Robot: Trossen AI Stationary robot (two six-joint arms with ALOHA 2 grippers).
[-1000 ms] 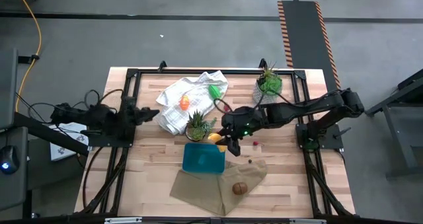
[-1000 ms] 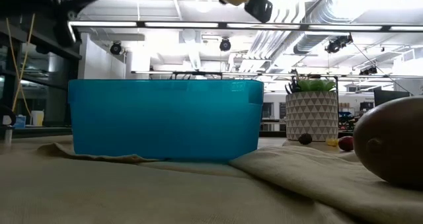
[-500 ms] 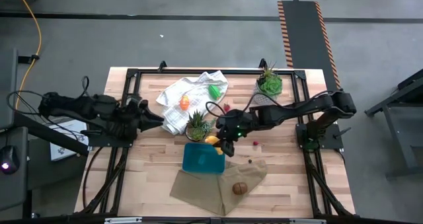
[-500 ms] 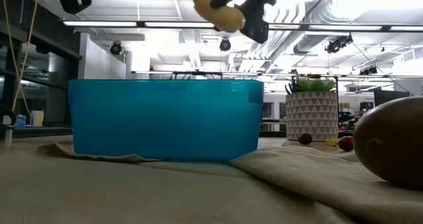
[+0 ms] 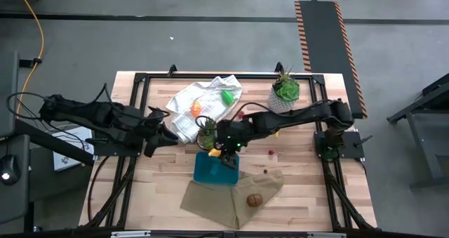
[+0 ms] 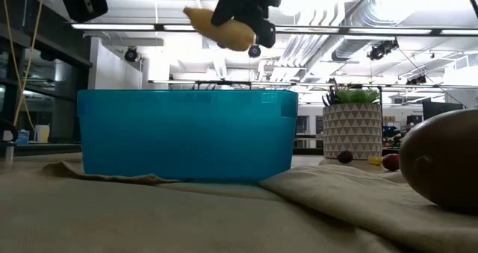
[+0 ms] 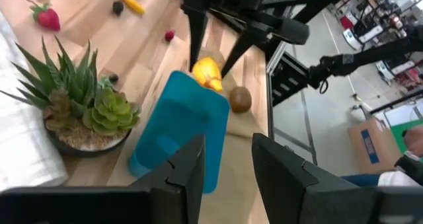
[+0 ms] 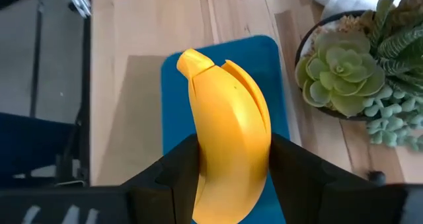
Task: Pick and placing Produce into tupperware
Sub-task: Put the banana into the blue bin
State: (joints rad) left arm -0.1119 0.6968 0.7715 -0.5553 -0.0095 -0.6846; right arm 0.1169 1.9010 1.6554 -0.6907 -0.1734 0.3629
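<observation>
My right gripper is shut on a yellow toy banana above the far end of the teal tupperware. In the low view the banana hangs well above the tupperware's rim. My left gripper is open and empty, left of the tupperware beside the white towel. A brown kiwi lies on the tan cloth. A green pepper and an orange piece lie on the white towel. A red berry and a dark berry lie on the wood. My right gripper pinches the banana between its two fingers, one on each long side, back from its stem end. The fingers come from above, slanting down. The banana is lifted clear, over the tupperware.
A potted succulent stands right at the tupperware's far edge, close to my right gripper. A second potted plant stands at the far right. A strawberry lies beyond the succulent. Black frame rails run along the table's sides.
My right gripper has carried the banana toward the table's left and a little down, staying over the tupperware's far end. My left arm has reached in toward the table's middle and near edge.
</observation>
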